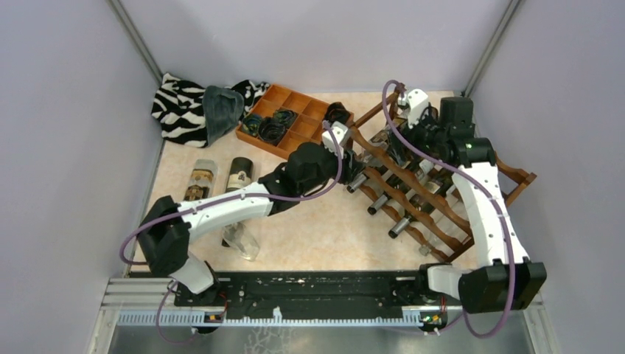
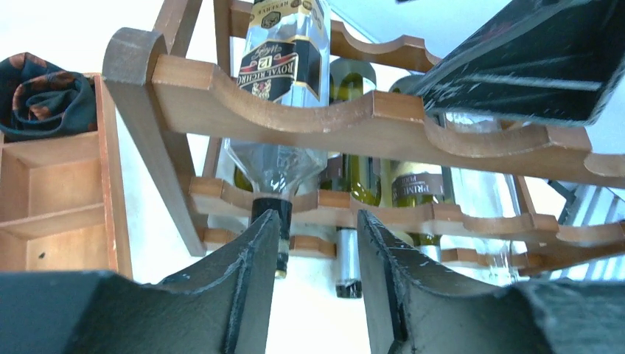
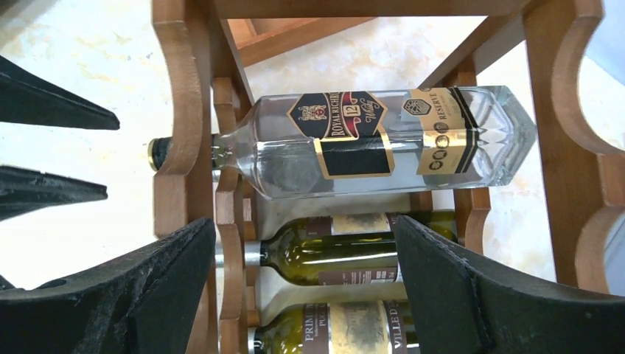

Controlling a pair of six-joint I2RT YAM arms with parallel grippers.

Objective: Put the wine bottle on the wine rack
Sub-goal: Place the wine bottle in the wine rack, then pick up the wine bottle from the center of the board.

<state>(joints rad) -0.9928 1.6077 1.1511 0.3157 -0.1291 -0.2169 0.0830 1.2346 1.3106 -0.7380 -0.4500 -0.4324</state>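
Glossy glass wine bottle, smooth wooden wine rack

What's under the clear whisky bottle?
A green wine bottle on the wine rack's lower tier, another labelled bottle beside it. The right fingers cover their ends; anything lower is hidden.

Your tabletop is pale and marbled. On its right side stands the wine rack. At the back sits the orange compartment tray, with a zebra cloth and a grey cloth to its left. At left, a pale bottle lies beside a dark bottle, with a clear bottle nearer you.
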